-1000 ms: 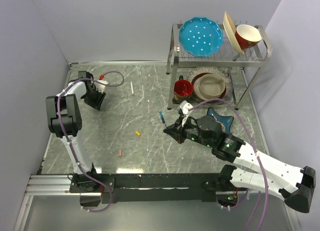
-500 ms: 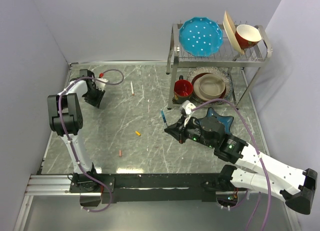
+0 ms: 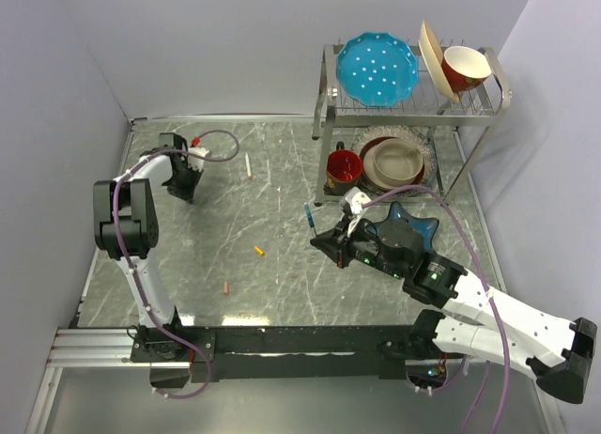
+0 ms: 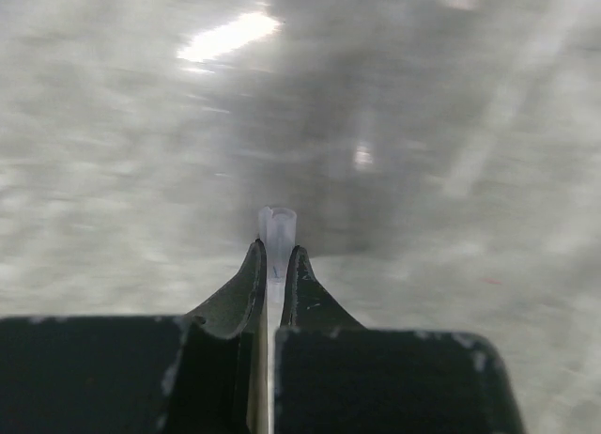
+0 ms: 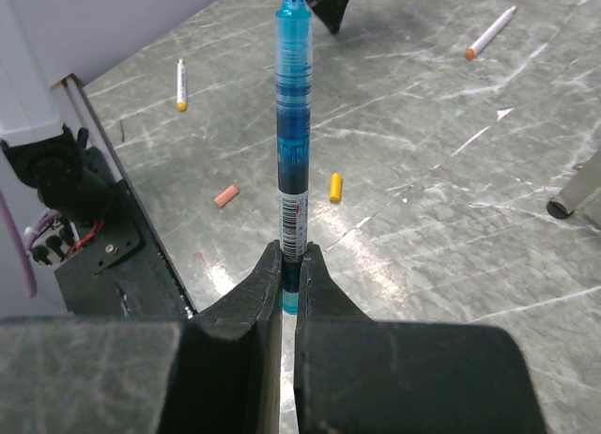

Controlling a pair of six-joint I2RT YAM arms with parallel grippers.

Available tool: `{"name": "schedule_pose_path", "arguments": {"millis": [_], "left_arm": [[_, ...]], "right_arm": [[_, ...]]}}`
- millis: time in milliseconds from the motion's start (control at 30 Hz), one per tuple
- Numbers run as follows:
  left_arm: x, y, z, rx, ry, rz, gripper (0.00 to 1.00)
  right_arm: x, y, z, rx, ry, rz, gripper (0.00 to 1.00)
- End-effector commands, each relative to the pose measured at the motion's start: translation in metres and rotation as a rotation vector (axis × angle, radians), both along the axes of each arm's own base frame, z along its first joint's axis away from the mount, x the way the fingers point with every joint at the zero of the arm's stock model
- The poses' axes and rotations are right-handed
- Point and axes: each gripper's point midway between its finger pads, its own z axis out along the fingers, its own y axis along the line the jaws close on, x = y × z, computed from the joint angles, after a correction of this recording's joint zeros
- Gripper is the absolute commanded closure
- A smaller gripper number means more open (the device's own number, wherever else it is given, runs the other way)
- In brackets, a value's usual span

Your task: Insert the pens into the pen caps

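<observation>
Left claw (image 4: pixel 275 257) pinches a white tube (image 4: pixel 278 227) at far left of the counter (image 3: pixel 282 265); right claw (image 5: pixel 291 257) grips the blue pen (image 5: pixel 292 124) upright; yellow cap (image 3: pixel 258 251), pink cap (image 3: pixel 226 287) and white pen (image 3: pixel 248 164) lie apart.

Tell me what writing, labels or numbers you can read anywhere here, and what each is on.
White label on the translucent blue-teal stick pen held by the right gripper: dark print with barcode-like lines, too small to read.
Pale translucent tube end pinched in the left gripper: no print visible, view blurred.
Nothing else in any view carries legible text.
</observation>
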Motion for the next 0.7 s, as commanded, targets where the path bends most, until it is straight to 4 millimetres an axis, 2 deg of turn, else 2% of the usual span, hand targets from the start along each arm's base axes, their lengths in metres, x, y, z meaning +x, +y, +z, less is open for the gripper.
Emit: {"name": "schedule_pose_path", "arguments": {"millis": [0,33,67,133,167,200,233,267,333,367,400,433,467,500,533,567,600,633,667], "left_arm": [[-0.02,-0.05,0.024,-0.215,-0.004,0.054,0.99],[-0.024,-0.053,0.027,-0.229,0.0,0.075,0.99],[-0.025,-0.06,0.04,-0.256,-0.022,0.106,0.99],[-0.032,-0.071,0.051,-0.315,-0.027,0.116,0.99],[-0.033,-0.076,0.073,-0.353,-0.078,0.135,0.99],[-0.037,-0.097,0.086,-0.417,-0.094,0.086,0.99],[-0.04,-0.105,0.094,-0.455,-0.129,0.065,0.99],[-0.045,-0.117,0.123,-0.507,-0.199,0.047,0.99],[-0.054,-0.141,0.152,-0.646,-0.27,-0.01,0.99],[-0.066,-0.156,0.185,-0.72,-0.339,-0.046,0.99],[-0.074,-0.166,0.2,-0.776,-0.37,-0.08,0.99],[-0.091,-0.18,0.205,-0.853,-0.357,-0.123,0.99],[-0.102,-0.196,0.248,-0.95,-0.466,-0.173,0.99],[-0.117,-0.205,0.244,-1.002,-0.443,-0.177,0.99],[-0.126,-0.214,0.261,-1.054,-0.487,-0.216,0.99],[-0.148,-0.232,0.292,-1.132,-0.544,-0.298,0.99],[-0.162,-0.24,0.293,-1.166,-0.552,-0.334,0.99],[-0.181,-0.255,0.303,-1.223,-0.545,-0.374,0.99],[-0.199,-0.257,0.332,-1.277,-0.658,-0.448,0.99]], "right_arm": [[0.009,-0.003,0.024,0.071,-0.011,-0.064,1.0],[0.008,-0.002,0.023,0.069,-0.001,-0.064,1.0],[0.012,-0.004,0.02,0.06,0.012,-0.092,1.0],[0.015,-0.005,0.018,0.072,0.049,-0.13,1.0],[0.016,-0.006,0.014,0.067,0.069,-0.142,1.0],[0.016,-0.004,0.013,0.078,0.092,-0.145,1.0],[0.015,-0.004,0.011,0.078,0.103,-0.145,1.0],[0.014,-0.002,0.008,0.076,0.114,-0.137,1.0],[0.009,0.003,0.005,0.09,0.146,-0.113,1.0],[0.008,0.004,0.002,0.095,0.154,-0.107,1.0],[0.008,0.006,0.001,0.109,0.167,-0.106,1.0],[0.002,0.01,0.002,0.122,0.178,-0.071,1.0],[0.001,0.014,0.0,0.142,0.185,-0.059,1.0],[-0.002,0.018,0.0,0.166,0.217,-0.047,1.0],[-0.009,0.022,-0.002,0.168,0.248,-0.009,1.0],[-0.01,0.031,0.006,0.204,0.247,0.015,1.0],[-0.015,0.036,0.007,0.218,0.269,0.037,1.0],[-0.017,0.043,0.009,0.235,0.269,0.06,1.0],[-0.018,0.047,0.009,0.248,0.278,0.067,1.0]]}}
